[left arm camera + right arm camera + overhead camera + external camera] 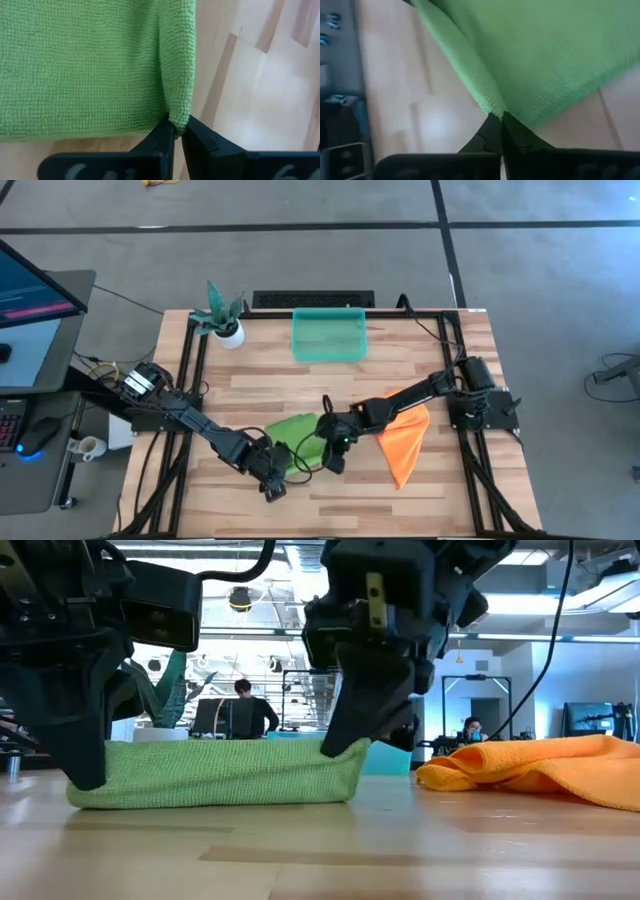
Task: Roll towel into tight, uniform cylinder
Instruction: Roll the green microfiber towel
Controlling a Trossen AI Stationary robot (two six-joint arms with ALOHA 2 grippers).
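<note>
From above, the green towel [292,435] lies on the desk [330,390] near its front edge. At desk level, 2 arms pin its ends. Each wrist view shows an end effector, left [178,134] and right [496,117], clamped on a corner; rolling well likely means lifting both evenly.

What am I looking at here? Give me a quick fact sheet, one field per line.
surface: wooden table
being worked on: green towel, folded flat, not yet rolled
left end effector: shut on one corner of the green towel
right end effector: shut on another corner
lying aside: orange towel, crumpled
at the table's back: teal bin, potted plant
</note>
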